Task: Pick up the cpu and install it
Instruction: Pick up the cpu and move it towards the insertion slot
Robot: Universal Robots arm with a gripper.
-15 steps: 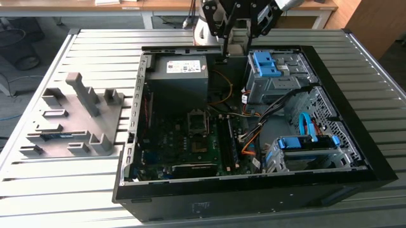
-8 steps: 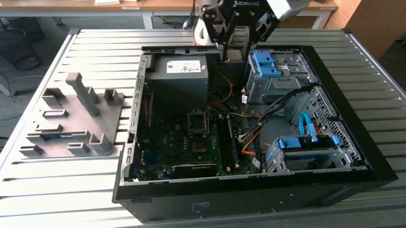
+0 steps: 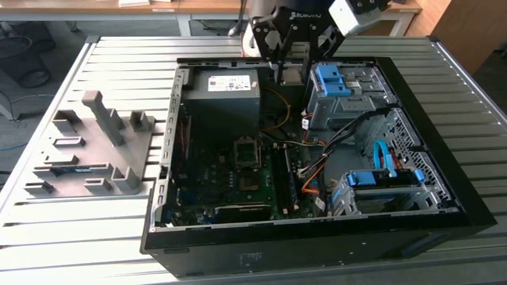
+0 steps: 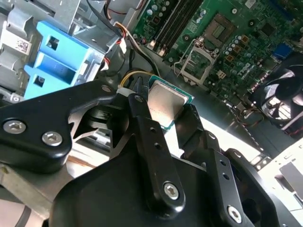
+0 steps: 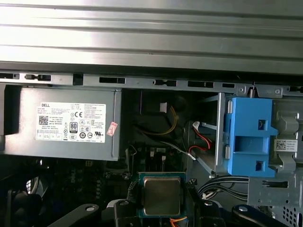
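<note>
Now the gripper [image 4: 164, 114] is holding the cpu [image 5: 162, 195] over the open case [image 3: 317, 240].
Its fingers [image 4: 142, 118] are clamping the cpu's two edges, and it is hovering between the power supply [image 5: 66, 123] and the blue drive bracket [image 5: 248, 137].

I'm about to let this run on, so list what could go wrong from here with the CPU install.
1. The hand holds the CPU only by its edges, so it could slip or tilt.
2. Loose cables lie close beside the hand and might snag it.
3. The socket sits beyond a raised metal frame; a tilted or misaligned placement could damage it.
</note>
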